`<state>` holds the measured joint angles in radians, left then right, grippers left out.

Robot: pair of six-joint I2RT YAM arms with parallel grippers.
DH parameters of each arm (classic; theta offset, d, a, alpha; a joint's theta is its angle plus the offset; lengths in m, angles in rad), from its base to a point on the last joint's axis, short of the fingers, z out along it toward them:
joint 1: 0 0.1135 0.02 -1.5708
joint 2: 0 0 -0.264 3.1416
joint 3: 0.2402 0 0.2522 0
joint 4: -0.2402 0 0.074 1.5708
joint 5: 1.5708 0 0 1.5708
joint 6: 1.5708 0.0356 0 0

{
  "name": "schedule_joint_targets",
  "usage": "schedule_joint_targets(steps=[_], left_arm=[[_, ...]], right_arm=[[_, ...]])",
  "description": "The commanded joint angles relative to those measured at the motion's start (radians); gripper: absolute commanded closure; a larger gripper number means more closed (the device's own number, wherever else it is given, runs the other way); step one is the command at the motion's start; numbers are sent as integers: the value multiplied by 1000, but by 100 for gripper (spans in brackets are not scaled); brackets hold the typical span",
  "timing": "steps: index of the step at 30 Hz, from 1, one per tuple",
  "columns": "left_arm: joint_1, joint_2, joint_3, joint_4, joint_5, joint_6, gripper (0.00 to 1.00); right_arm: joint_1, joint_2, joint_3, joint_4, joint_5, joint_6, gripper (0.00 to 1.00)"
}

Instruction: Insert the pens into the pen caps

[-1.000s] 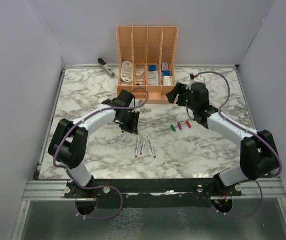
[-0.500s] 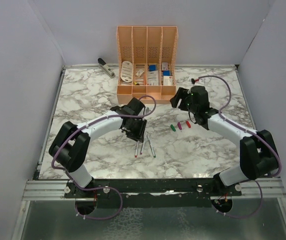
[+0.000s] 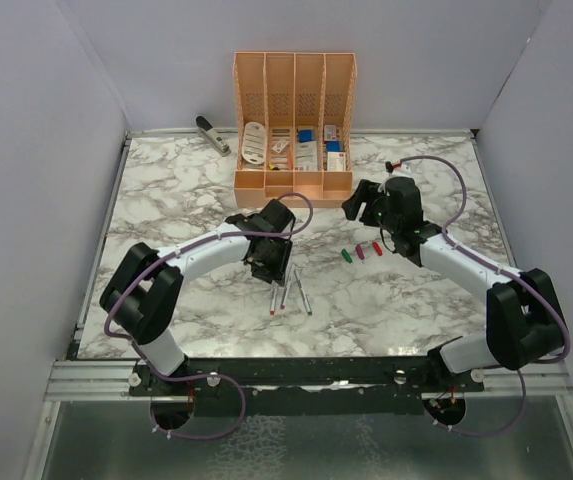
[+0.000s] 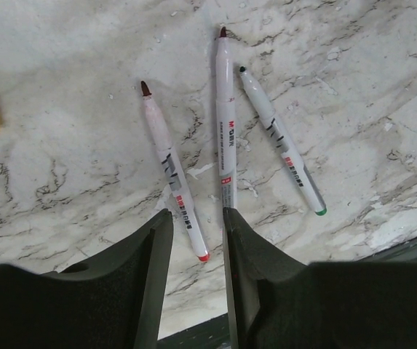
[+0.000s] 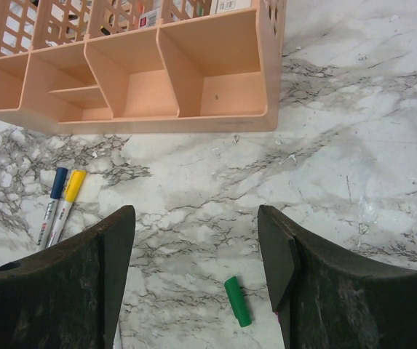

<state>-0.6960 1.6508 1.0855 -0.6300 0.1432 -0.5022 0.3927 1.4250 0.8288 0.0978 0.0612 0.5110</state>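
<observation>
Left wrist view: three uncapped pens [image 4: 225, 138] lie flat on the marble table [image 4: 354, 87], tips toward 12 o'clock, fanned and apart. The left gripper [image 4: 196, 218] is at their 6 o'clock, fingers a narrow gap apart and clamping nothing. The red-ended pen's tail shows in that gap; the middle pen's tail is hidden by the finger beside it.

Right wrist view: two capped pens [image 5: 59, 207], blue and yellow, lie side by side at 9 o'clock. The green cap [image 5: 237, 300] lies loose at 6 o'clock, between the widely parted, empty fingers of the right gripper [image 5: 195, 218].

Top view: green cap, purple cap [image 3: 360, 252] and red cap [image 3: 376, 247] lie in a row at 2 o'clock of the three pens. The peach organiser [image 3: 266, 80] is at 12 o'clock, with the grey stapler [image 3: 212, 134] at its 10 o'clock.
</observation>
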Motion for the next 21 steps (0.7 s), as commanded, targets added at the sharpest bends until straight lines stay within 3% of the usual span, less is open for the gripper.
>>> schedule_joint_targets(steps=[1,21], left_arm=[[-7,38,45,-82,-75,14,64],[-7,194,129,-151,0,84,65]], right_arm=[[-3,-23,-8,14,-14,-3,32],[-2,-9,-6,15,-16,12,32]])
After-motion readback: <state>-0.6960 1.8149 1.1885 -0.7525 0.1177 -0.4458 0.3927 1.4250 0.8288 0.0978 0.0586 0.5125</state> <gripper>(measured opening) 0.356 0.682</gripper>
